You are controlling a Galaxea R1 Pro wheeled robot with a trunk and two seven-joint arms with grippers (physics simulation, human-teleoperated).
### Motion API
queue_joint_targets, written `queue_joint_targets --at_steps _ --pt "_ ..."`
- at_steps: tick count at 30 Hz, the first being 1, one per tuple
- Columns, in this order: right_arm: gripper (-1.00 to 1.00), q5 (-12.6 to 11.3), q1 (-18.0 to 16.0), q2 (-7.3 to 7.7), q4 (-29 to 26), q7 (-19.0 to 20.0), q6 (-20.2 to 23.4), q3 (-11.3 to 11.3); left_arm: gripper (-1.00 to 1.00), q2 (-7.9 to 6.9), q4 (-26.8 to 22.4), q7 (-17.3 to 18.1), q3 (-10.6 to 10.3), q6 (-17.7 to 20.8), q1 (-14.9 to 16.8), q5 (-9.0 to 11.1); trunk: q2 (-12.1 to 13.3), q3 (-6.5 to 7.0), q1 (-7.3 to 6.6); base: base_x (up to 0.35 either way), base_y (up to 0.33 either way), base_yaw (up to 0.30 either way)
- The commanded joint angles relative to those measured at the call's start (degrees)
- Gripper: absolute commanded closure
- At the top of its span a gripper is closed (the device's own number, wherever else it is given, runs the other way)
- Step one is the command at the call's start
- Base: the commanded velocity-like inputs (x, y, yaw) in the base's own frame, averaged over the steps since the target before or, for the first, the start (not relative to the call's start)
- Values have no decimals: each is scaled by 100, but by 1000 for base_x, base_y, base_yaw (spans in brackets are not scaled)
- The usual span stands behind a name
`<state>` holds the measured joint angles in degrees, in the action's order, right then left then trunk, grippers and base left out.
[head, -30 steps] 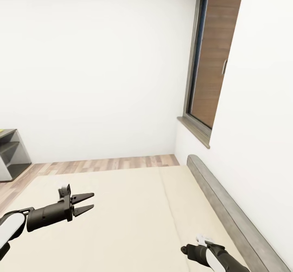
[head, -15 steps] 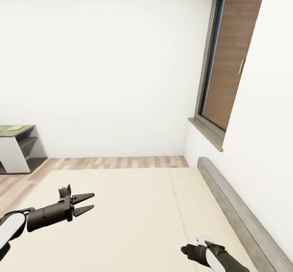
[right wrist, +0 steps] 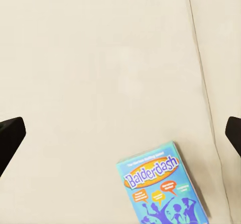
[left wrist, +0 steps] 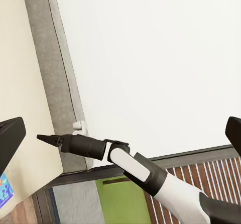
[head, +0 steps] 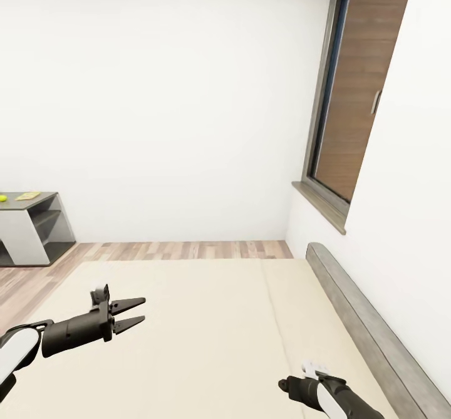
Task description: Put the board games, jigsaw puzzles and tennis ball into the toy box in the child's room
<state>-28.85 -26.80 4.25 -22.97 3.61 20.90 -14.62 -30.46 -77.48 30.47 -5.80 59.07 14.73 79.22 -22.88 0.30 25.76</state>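
Note:
A small blue board game [right wrist: 161, 185] with "Balderdash" on its lid lies flat on the beige bed [head: 207, 337]; a corner of it [left wrist: 4, 190] also shows in the left wrist view. My right gripper [right wrist: 120, 132] hangs above the mattress beside that box, fingers spread wide and empty. My left gripper [head: 143, 310] hovers open over the left half of the bed, holding nothing. Far left, the tennis ball [head: 3, 198] and a flat yellow thing [head: 28, 195] rest on the grey end of the table [head: 39, 222]. The toy box is out of view.
A grey headboard [head: 363, 325] runs along the right wall under a window [head: 351, 106]. Wood-plank floor [head: 181, 250] separates the bed's far edge from the white wall. My right arm [left wrist: 135, 166] reaches across in front of the headboard.
The whole picture has slid to the right, so the camera has turned left and more of the grey table end shows. Both arms hold the same pose.

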Motion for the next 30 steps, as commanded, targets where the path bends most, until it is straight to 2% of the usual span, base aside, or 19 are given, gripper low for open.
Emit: queue_joint_targets --at_steps 1,22,30 --pt "-100 -6 -1 5 -6 7 21 -23 -100 -4 4 38 -7 8 3 -20 -4 -2 2 0 0 5" --pt "-100 -14 -2 5 -6 7 20 -23 -100 0 4 32 -17 6 3 -21 -4 -3 2 0 0 0" --pt "-100 -10 -4 5 -6 2 20 -23 -100 3 4 34 -17 6 3 -22 -4 -41 2 0 0 0"
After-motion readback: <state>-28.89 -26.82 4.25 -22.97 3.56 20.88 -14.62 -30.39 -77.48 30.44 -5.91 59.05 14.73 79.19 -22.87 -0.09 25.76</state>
